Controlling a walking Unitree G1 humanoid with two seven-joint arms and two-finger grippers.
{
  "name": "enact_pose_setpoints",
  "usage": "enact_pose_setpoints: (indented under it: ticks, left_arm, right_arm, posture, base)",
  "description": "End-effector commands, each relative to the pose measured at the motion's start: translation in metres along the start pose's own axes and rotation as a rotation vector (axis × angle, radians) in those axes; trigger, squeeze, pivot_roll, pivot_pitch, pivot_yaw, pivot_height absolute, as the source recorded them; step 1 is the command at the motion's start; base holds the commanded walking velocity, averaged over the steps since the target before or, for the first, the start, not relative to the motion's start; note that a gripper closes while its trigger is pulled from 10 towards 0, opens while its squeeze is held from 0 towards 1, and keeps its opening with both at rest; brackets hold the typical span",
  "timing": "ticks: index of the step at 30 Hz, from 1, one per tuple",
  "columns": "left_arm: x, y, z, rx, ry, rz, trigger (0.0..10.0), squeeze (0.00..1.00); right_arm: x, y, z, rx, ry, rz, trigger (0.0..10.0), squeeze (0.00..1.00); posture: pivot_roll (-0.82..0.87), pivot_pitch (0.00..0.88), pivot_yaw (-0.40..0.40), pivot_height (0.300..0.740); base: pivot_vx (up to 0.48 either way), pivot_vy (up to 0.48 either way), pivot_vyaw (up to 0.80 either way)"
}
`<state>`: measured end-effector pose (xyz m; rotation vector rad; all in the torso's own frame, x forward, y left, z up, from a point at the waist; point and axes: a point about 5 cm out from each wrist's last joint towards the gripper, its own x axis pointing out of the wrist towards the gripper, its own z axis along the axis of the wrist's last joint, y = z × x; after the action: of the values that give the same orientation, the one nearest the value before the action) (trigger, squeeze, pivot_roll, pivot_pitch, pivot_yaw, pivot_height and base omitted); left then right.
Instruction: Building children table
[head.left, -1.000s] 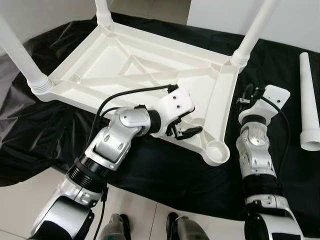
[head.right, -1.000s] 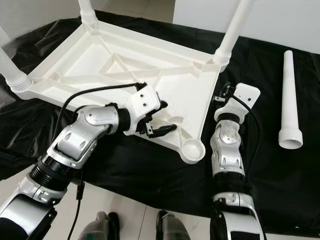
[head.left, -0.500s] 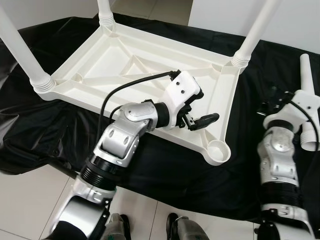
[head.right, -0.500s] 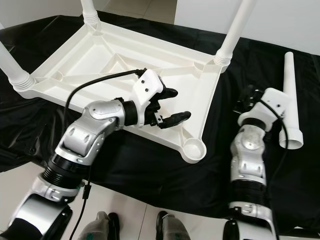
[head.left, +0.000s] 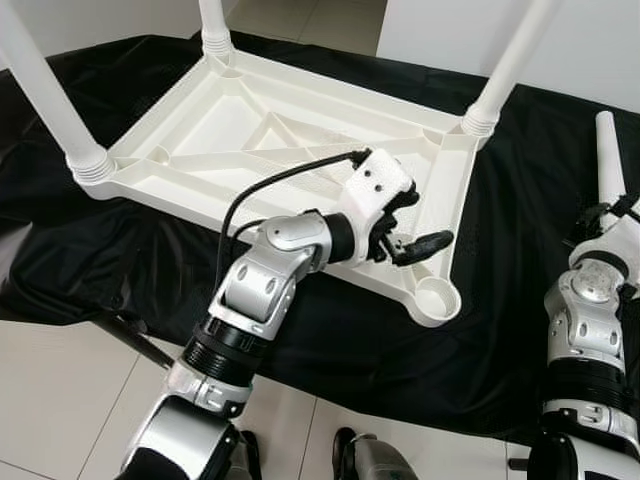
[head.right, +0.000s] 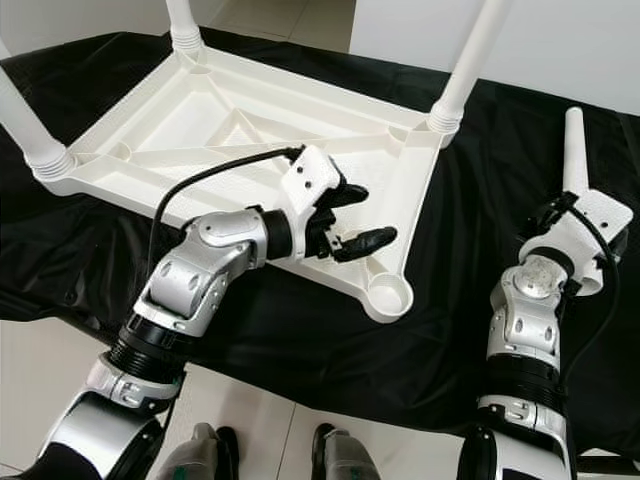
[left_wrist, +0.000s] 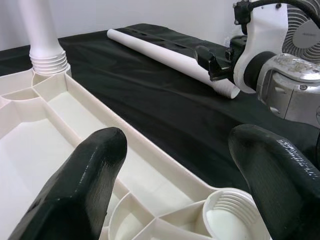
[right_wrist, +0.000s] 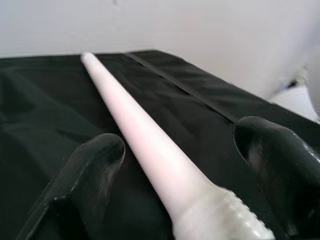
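**Loose leg lined up for pickup; one socket open**

Nearest the robot, the left gripper (head.left: 415, 232) hovers over the near right corner of the upturned table top (head.left: 250, 135), its fingers (left_wrist: 82, 187) spread apart and holding nothing. Just below them sits the empty socket (head.left: 436, 299), a round ribbed cup moulded into that corner.

To the right, the right gripper (right_wrist: 190, 165) is at the thick end of the loose leg (head.right: 574, 150). Its fingers (right_wrist: 87, 172) stand apart on either side of the leg, not yet closed on it.

The leg lies flat on the black cloth (head.left: 120, 250), well apart from the table top, its ribbed thick end (right_wrist: 225, 225) towards the robot and its thin end pointing away.

Farther off, three legs (head.left: 40, 90) already stand upright in the other corners.

Assessment: the leg appears to be hollow moulded plastic, so light and stiff, with a smooth surface likely to slip or roll under a loose grip. The ribbed collar looks the better place to take hold, though it must stay free to enter the socket; a hold just above the ribs seems advisable. The tapered shaft may slide through the fingers if gripped further up.
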<state>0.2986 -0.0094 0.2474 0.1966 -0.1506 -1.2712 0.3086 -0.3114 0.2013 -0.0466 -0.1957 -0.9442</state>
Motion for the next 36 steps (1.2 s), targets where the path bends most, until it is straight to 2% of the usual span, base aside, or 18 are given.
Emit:
enact_pose_setpoints:
  ticks: [1,4,8,22,25,26,27,28,30,32,34,35,36]
  left_arm:
    - [0.001,0.01,-0.005,-0.004,0.016,0.232,10.0,0.0]
    - [0.0,0.013,-0.003,0.004,0.016,0.231,10.0,0.0]
    - [0.0,0.013,-0.002,0.01,0.017,0.224,10.0,0.0]
    - [0.001,0.015,0.001,0.019,0.015,0.213,10.0,0.0]
    - [0.002,0.014,0.002,0.018,0.012,0.208,10.0,0.0]
    - [0.002,0.014,0.003,0.017,0.01,0.207,10.0,0.0]
    - [0.002,0.014,0.003,0.018,0.009,0.207,10.0,0.0]
    - [0.003,0.014,0.004,0.019,0.007,0.207,10.0,0.0]
    - [0.003,0.015,0.005,0.02,0.004,0.208,10.0,0.0]
    - [0.003,0.015,0.006,0.021,0.002,0.207,10.0,0.0]
    - [0.004,0.015,0.006,0.024,0.002,0.207,10.0,0.0]
    - [0.004,0.015,0.006,0.024,0.002,0.207,10.0,0.0]
    - [0.004,0.015,0.006,0.022,0.0,0.206,10.0,0.0]
  right_arm:
    - [-0.001,-0.003,-0.006,0.011,0.042,-0.036,10.0,0.0]
    - [-0.006,-0.009,-0.015,0.012,0.095,-0.085,10.0,0.0]
    - [-0.009,-0.007,-0.02,0.061,0.155,-0.079,10.0,0.0]
    - [-0.017,-0.004,-0.026,0.093,0.222,-0.066,10.0,0.0]
    - [-0.029,0.008,-0.022,0.096,0.216,0.036,10.0,0.0]
    - [-0.039,0.017,-0.019,0.15,0.219,0.1,10.0,0.0]
    - [-0.049,0.026,-0.016,0.165,0.211,0.17,10.0,0.0]
    - [-0.066,0.039,-0.007,0.21,0.184,0.266,10.0,0.0]
    - [-0.087,0.055,0.008,0.286,0.149,0.399,10.0,0.0]
    - [-0.091,0.058,0.016,0.318,0.12,0.443,10.0,0.0]
    - [-0.085,0.056,0.03,0.366,0.061,0.486,10.0,0.0]
    - [-0.085,0.056,0.03,0.366,0.061,0.486,10.0,0.0]
    - [-0.076,0.05,0.036,0.371,0.023,0.459,10.0,0.0]
  posture:
    - [0.04,0.161,-0.04,0.74]
    - [0.04,0.17,-0.035,0.74]
    - [0.04,0.177,-0.032,0.74]
    - [0.04,0.19,-0.018,0.74]
    - [0.04,0.193,-0.018,0.74]
    - [0.04,0.193,-0.021,0.74]
    - [0.04,0.193,-0.02,0.74]
    - [0.04,0.193,-0.021,0.74]
    - [0.04,0.193,-0.019,0.74]
    - [0.04,0.193,-0.017,0.74]
    - [0.04,0.193,-0.015,0.74]
    - [0.04,0.193,-0.015,0.74]
    - [0.03,0.194,-0.013,0.74]
  base:
    - [0.0,0.0,0.0]
    - [0.0,0.0,0.0]
    - [0.0,0.0,0.0]
    - [0.0,0.0,0.0]
    - [0.0,0.0,0.0]
    - [0.0,0.0,0.0]
    - [0.0,0.0,0.0]
    - [0.0,0.0,0.0]
    - [0.0,0.0,0.0]
    - [0.0,0.0,0.0]
    - [0.0,0.0,0.0]
    - [0.0,0.0,0.0]
    - [0.0,0.0,0.0]
